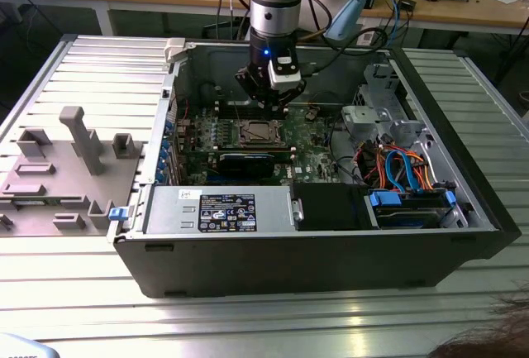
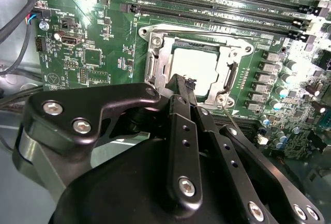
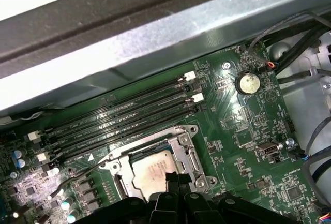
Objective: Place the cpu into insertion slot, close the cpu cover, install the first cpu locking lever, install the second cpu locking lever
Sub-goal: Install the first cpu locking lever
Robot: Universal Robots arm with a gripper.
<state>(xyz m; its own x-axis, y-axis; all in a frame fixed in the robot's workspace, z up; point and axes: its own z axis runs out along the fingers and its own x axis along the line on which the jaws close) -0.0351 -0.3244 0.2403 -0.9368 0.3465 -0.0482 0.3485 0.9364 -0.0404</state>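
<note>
Cpu (image 2: 195, 64) under cpu cover (image 2: 158, 61) in both wrist views; end effector (image 2: 181, 81) closed.

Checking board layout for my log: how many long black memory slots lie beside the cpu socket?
4 memory slots, parallel in the first wrist view: first nearest the case wall, second, third, fourth beside the insertion slot. About four more lie on the socket's other side, hidden from this view.

Ribbed metal table (image 1: 248, 317) carries an open computer case (image 1: 314, 259). Grey fixture plate (image 1: 50, 188) lies beside it, exterior view's left.
</note>
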